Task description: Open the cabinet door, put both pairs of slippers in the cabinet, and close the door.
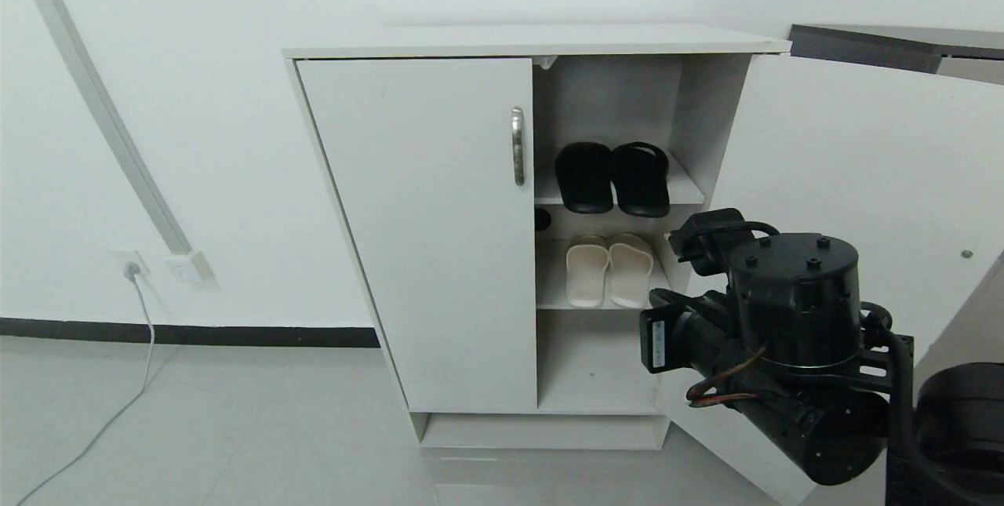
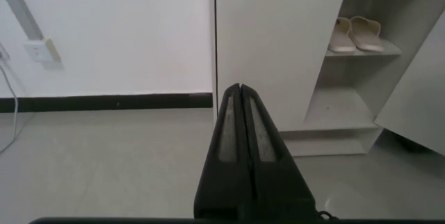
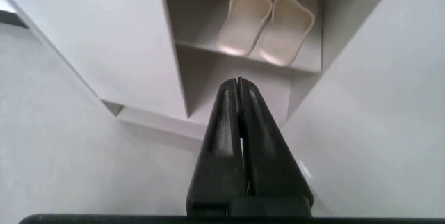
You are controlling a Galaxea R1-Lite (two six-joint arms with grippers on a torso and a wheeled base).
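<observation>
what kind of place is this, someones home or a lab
Probably an entryway-like corner of a plain indoor room; home or lab is unclear. A white shoe cabinet holds black slippers and pale slippers on its shelves, beside a wall socket and grey tiled floor.

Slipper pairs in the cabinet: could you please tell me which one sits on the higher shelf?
The black pair sits higher; the cream pair lies on the shelf directly below it.
</observation>
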